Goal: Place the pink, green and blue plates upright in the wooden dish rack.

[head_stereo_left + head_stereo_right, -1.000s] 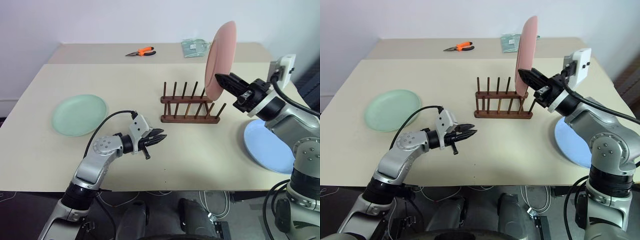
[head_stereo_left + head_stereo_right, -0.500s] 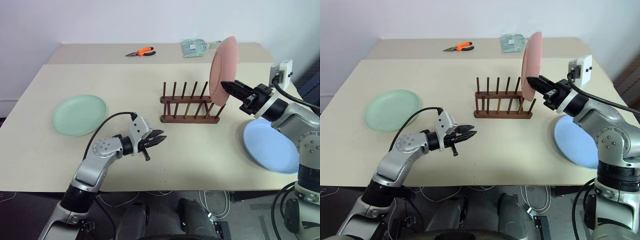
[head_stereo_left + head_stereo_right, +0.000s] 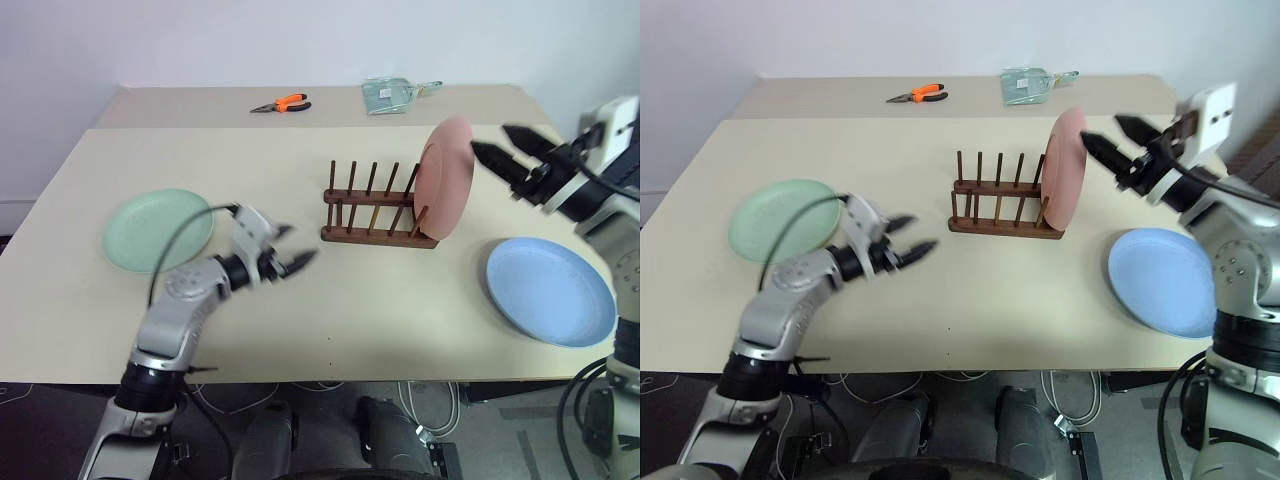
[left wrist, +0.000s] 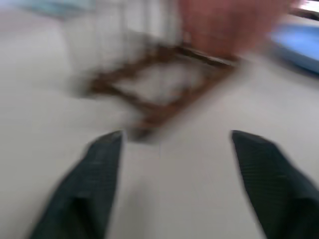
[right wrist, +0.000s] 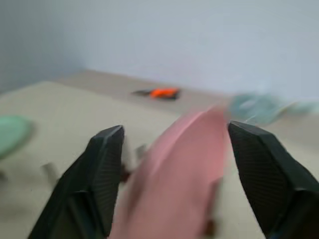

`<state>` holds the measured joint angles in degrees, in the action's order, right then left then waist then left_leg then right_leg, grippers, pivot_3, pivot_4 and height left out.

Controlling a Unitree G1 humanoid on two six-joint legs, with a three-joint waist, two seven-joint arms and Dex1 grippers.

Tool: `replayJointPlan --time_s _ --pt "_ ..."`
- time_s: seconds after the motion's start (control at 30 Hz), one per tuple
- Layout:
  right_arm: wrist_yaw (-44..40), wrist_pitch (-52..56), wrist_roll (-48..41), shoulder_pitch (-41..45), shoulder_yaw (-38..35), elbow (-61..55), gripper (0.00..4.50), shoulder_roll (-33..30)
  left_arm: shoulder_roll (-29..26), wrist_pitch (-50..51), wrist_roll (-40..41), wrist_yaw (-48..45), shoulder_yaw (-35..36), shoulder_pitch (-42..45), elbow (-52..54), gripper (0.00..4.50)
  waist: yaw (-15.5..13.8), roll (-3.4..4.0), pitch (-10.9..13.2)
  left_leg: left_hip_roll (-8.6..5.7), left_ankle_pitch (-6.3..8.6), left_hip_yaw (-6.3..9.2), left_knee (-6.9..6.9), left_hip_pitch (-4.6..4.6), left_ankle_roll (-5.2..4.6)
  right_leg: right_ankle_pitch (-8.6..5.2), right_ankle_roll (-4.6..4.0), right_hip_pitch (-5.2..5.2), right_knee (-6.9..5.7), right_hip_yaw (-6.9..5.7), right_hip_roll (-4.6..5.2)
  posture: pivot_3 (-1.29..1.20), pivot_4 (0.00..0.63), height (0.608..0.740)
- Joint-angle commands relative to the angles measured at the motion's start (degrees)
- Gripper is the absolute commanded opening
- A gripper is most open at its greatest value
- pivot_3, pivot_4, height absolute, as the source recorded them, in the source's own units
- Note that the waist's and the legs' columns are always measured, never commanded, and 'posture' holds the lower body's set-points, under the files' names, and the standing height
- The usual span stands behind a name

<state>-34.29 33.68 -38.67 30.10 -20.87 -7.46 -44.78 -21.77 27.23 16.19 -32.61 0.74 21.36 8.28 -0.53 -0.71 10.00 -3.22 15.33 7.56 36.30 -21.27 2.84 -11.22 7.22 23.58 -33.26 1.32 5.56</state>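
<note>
The right end effector [image 3: 502, 143] has let go and stands wide beside the pink plate [image 3: 444, 178], now upright in the wooden dish rack [image 3: 376, 212] — the left end effector [image 3: 290, 249] has opened too, green plate [image 3: 158, 229] and blue plate [image 3: 550, 291] flat on the desk [image 3: 400, 310].

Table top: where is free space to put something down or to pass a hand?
Free: the wide front strip of the table, between the green plate and the blue plate, and the patch behind the wooden dish rack. Crowded: around the pink plate at the rack's right end, with the right end effector beside it.
</note>
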Motion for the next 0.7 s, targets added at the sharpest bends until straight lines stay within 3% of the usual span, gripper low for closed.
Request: replayJointPlan --time_s 0.03,0.07,0.23,0.4,0.53,0.63,0.7 --pt "-1.69 -0.75 -1.70 2.43 -1.86 -7.17 4.22 -2.76 -0.13 -0.52 -4.12 15.87 11.16 4.45 -5.82 4.50 0.26 -0.01 -0.01 0.01 0.00 0.00 -0.02 0.01 0.00 0.01 0.01 0.00 0.01 0.00 0.00 0.00 0.150 0.740" --pt "-2.50 -0.15 -3.08 2.71 -1.49 -9.28 4.47 -2.98 -0.37 0.29 -5.90 21.03 13.65 5.66 -7.64 4.50 0.41 -0.01 0.00 0.01 0.00 -0.01 -0.04 0.02 0.00 0.02 0.01 0.00 0.01 0.01 0.00 0.00 0.150 0.740" --pt "-4.99 2.43 -4.24 1.75 8.79 -22.01 4.47 -1.82 -0.87 5.07 -10.40 41.37 25.42 8.86 -13.44 4.50 1.42 -0.09 -0.04 0.02 0.00 0.03 -0.08 0.04 0.00 0.03 0.03 0.01 0.00 0.00 -0.01 0.00 0.150 0.740" --pt "-4.93 1.46 1.11 -0.27 22.65 -24.99 4.47 4.18 1.87 10.73 -6.17 46.61 32.28 9.26 -11.89 4.50 0.71 -0.43 -0.15 -0.02 -0.02 0.10 0.00 0.00 0.05 0.04 0.03 -0.01 -0.01 -0.04 0.00 0.00 0.150 0.740" --pt "-4.00 -1.42 7.97 -3.21 29.59 -23.41 4.47 7.79 6.15 17.84 -0.05 49.43 38.45 9.40 -10.11 4.50 -0.22 -0.47 -0.16 -0.07 -0.02 0.12 0.06 -0.08 0.06 0.05 0.01 0.02 0.00 -0.05 0.03 0.00 0.150 0.740" --pt "-2.83 -3.60 13.15 -5.55 32.64 -21.15 4.50 9.48 9.51 22.24 5.95 50.61 43.35 9.98 -9.01 3.65 -0.15 -0.51 -0.17 -0.06 -0.04 0.13 0.06 -0.07 0.09 0.05 0.01 0.04 -0.05 -0.06 0.03 0.00 0.150 0.740" --pt "-2.63 -5.24 16.33 -6.91 33.85 -20.01 4.50 9.69 11.47 23.62 10.04 51.58 46.52 11.04 -8.80 2.66 -0.17 -0.51 -0.17 -0.05 -0.04 0.13 0.04 -0.04 0.11 0.05 0.01 0.06 -0.08 -0.06 0.02 0.00 0.150 0.740"
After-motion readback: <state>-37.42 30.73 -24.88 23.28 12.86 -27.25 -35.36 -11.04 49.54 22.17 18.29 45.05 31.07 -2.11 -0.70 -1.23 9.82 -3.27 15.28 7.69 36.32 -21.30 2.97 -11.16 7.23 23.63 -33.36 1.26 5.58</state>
